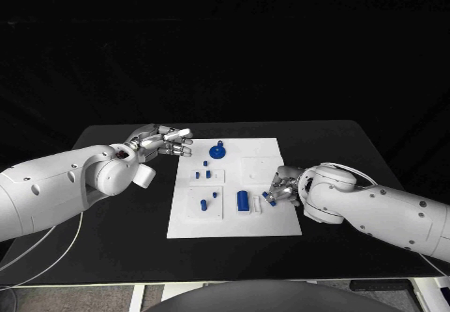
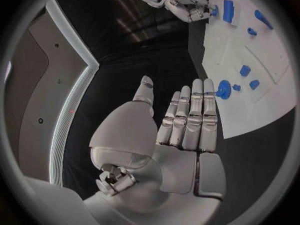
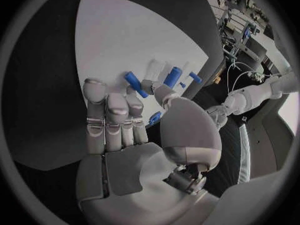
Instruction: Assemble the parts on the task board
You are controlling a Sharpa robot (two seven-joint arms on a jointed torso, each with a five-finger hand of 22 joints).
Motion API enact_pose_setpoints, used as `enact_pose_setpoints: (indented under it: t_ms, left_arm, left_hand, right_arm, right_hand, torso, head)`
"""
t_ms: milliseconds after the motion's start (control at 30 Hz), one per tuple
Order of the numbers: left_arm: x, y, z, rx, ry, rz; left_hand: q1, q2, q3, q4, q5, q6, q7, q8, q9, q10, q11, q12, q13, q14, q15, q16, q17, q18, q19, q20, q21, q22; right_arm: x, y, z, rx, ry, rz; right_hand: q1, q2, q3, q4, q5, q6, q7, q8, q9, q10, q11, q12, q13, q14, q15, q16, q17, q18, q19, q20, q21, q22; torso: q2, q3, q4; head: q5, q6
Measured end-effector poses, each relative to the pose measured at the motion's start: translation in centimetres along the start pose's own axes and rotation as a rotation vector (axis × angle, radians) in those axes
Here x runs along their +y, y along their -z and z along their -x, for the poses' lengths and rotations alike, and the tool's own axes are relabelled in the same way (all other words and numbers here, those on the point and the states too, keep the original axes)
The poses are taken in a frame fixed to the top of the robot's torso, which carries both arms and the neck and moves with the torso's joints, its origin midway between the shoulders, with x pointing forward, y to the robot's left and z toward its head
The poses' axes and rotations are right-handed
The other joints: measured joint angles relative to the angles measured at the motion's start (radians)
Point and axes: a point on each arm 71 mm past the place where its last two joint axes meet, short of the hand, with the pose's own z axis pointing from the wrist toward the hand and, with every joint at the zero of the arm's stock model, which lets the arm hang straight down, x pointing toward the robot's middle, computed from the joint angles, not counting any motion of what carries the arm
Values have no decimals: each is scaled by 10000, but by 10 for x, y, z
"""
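At the task board's (image 1: 188, 224) right edge: right hand (image 1: 284, 185) pinching a small blue part (image 1: 271, 198). Far left: left hand (image 1: 161, 142), fingers extended, empty.

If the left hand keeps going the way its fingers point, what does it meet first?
Probably the round blue part near the task board's far edge; the left hand's fingers aim at it, though height is unclear.

Blue parts (image 1: 242, 199) on white task board (image 1: 267, 153), black table (image 1: 337, 140)
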Motion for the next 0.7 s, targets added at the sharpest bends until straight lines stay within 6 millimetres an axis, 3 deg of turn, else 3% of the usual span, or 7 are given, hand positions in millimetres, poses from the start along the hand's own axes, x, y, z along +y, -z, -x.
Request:
enact_pose_setpoints:
  t_ms: [367, 700]
  left_arm:
    - [0, 0, -1, 58, 5, 7]
    - [0, 0, -1, 104, -3, 24]
  left_hand:
    - [0, 0, 0, 0, 0, -1, 0, 0, -1, -37, 37, 0, 0, -36, 36, 0, 0, 0, 0, 0, 1, 1]
    - [0, 0, 0, 0, 0, -2, 1, 0, -2, -37, 37, 0, 0, -36, 36, 0, 0, 0, 0, 0, 2, 2]
  right_arm:
    - [8, -3, -2, 686, -1198, 40]
    - [10, -5, -8, 1373, -1320, -112]
  right_hand:
    - [27, -28, -385, 109, -72, 0, 0, 0, 0, -1, 2, -48, -9, 0, 0, -47, -6, 1, 0, 0, -36, -53]
    - [27, -27, -609, 192, -470, -2, 0, 1, 1, -147, 34, -239, -91, 0, 1, -132, -49, 1, 0, 1, -222, -130]
  torso:
    - [-6, 0, 4]
    - [-6, -7, -2]
  head:
    - [4, -12]
    - [13, -29]
